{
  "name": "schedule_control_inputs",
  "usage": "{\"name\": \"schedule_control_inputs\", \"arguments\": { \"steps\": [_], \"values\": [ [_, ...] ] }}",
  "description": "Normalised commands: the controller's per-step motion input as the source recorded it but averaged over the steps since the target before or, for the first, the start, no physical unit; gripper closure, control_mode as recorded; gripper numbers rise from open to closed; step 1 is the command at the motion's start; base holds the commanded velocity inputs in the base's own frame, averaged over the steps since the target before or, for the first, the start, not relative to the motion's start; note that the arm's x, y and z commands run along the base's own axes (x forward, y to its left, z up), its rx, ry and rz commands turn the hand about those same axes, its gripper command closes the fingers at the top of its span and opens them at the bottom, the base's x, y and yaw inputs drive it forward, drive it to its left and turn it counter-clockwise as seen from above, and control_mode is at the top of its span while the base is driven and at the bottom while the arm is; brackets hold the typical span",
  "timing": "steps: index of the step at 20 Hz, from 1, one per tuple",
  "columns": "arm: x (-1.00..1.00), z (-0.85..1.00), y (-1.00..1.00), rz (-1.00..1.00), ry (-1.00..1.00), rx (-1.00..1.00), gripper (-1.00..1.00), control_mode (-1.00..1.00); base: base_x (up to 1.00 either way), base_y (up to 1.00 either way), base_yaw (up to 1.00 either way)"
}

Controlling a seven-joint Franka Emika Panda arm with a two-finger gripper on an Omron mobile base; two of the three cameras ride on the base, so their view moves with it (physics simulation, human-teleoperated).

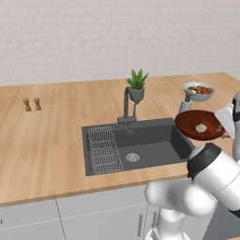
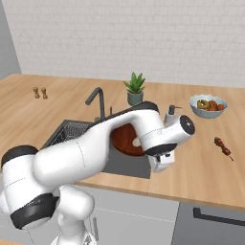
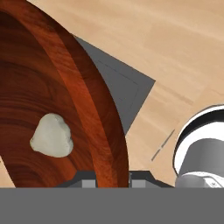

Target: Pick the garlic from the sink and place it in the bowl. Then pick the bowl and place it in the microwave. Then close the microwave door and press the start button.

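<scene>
Garlic (image 3: 51, 135) sitting inside the bowl (image 3: 39, 87), a bit off-centre, pale lumpy bulb on glossy red-brown wood-grain. Bowl lifted clear of the table (image 1: 47, 140), hanging over the right end of the sink (image 1: 136, 145) in the left base view, roughly level from that side. Gripper (image 3: 113, 178) pinched tight on the bowl's rim, one finger inside, one outside, so the bowl spreads out ahead and to the left of the hand in the hand view, with garlic a short way in from the rim. Looks like the pick-up part is done and the carry to the microwave is next; microwave nowhere in these shots, so can't say which way to swing. Main worry: rim grip on a wide shallow dish, smooth finish, loose round bulb inside, so any tilt could roll it out. Sink dark grey and matte with a wire rack (image 1: 104, 150), round drain (image 1: 132, 157) and angular faucet (image 1: 126, 105). Fruit bowl (image 1: 199, 90) and potted plant (image 1: 137, 86) behind, well apart.
</scene>
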Motion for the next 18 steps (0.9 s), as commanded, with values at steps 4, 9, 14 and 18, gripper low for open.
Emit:
{"name": "schedule_control_inputs", "arguments": {
  "steps": [4,9,14,18],
  "values": [
    [0.00,0.01,0.18,0.00,0.01,0.00,1.00,-1.00,0.00,0.00,0.00],
    [-0.08,0.00,0.00,-0.01,-0.01,0.00,1.00,1.00,-0.20,0.00,-0.16],
    [0.00,0.00,0.00,0.00,0.00,0.00,1.00,1.00,-0.46,0.00,-0.68],
    [0.00,0.00,0.00,0.00,0.00,0.00,1.00,1.00,-0.34,0.00,-0.82]
  ]
}}
